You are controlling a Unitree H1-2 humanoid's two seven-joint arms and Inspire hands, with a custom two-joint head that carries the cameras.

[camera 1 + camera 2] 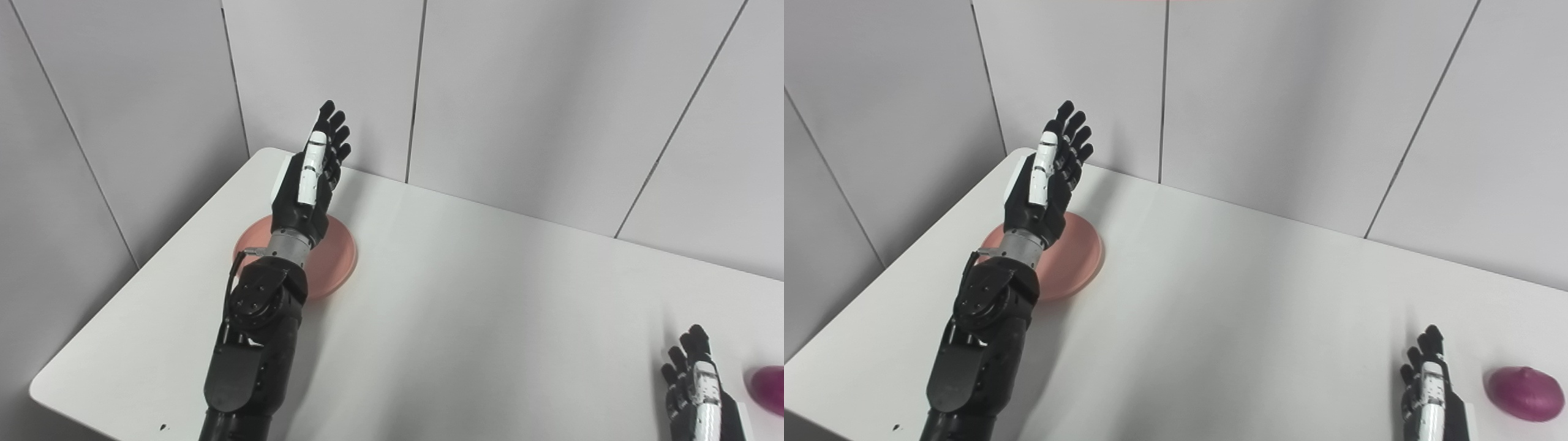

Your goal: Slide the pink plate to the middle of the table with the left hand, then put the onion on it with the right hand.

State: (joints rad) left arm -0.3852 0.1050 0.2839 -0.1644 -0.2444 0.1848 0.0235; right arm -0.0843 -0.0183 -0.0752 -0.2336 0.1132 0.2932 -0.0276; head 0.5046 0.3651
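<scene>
My left hand [309,184] hovers open, fingers straight, above the plate's [340,254] far-left edge; the plate must slide right toward centre. Right hand [1427,386] rests open beside the onion [1525,393].

A white table [465,294] with rounded corners is seen from above, its surface smooth and lightly glossy. A few small dark specks [163,426] are seen near its front left edge. Behind the table, a wall of pale grey panels [527,92] is seen, divided by thin dark seams. The table's far left corner is set into the angle where 2 walls meet.
</scene>
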